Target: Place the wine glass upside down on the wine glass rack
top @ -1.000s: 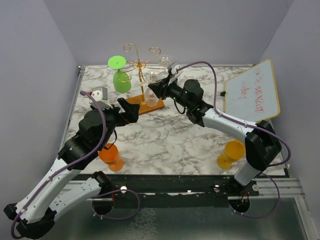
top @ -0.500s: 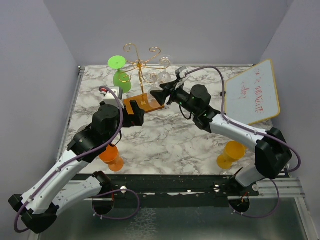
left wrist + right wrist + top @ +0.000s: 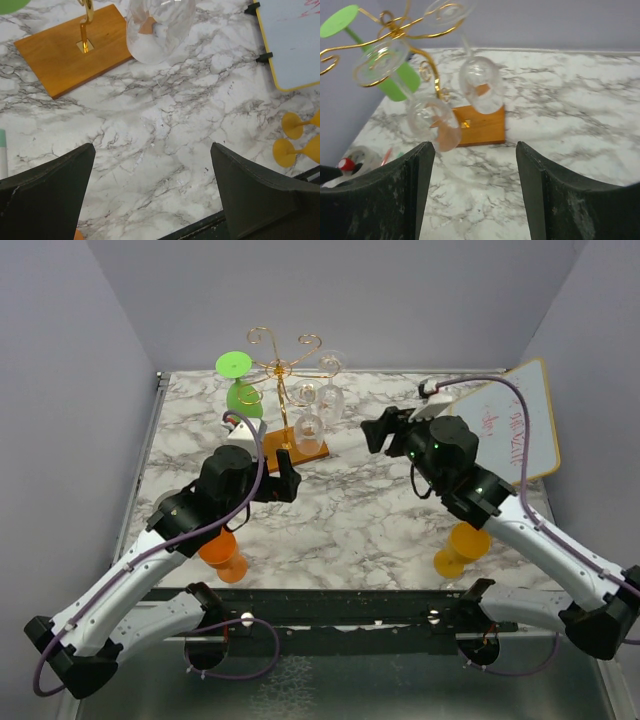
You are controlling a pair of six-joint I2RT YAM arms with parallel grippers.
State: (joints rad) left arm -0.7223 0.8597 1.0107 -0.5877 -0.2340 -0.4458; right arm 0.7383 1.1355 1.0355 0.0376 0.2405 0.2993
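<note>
- Gold wire forms the rack (image 3: 283,368), which stands on its wooden base (image 3: 278,448) on the marble table (image 3: 340,510).
- On the rack's right side we see two clear glasses hanging bowl-down from the scroll arms. The lower glass (image 3: 438,127) hangs over the right end of the base, and the higher glass (image 3: 481,90) is just beside it, farther right.
- We cannot tell whether those two bowls touch.
- A green glass (image 3: 240,392) hangs upside down on the rack's left side.
- Our left gripper (image 3: 150,190) hovers over the marble on the near side of the rack, just in front of the base. Its fingers are spread wide with nothing between them.
- Our right gripper (image 3: 475,195) sits to the right of the rack, apart from it and facing the clear glasses. Its fingers are also spread and empty.
- Well nearer than the rack, an orange glass (image 3: 222,552) sits to the left and a yellow glass (image 3: 460,545) to the right.
- A whiteboard (image 3: 510,430) lies well to the right of the rack.
</note>
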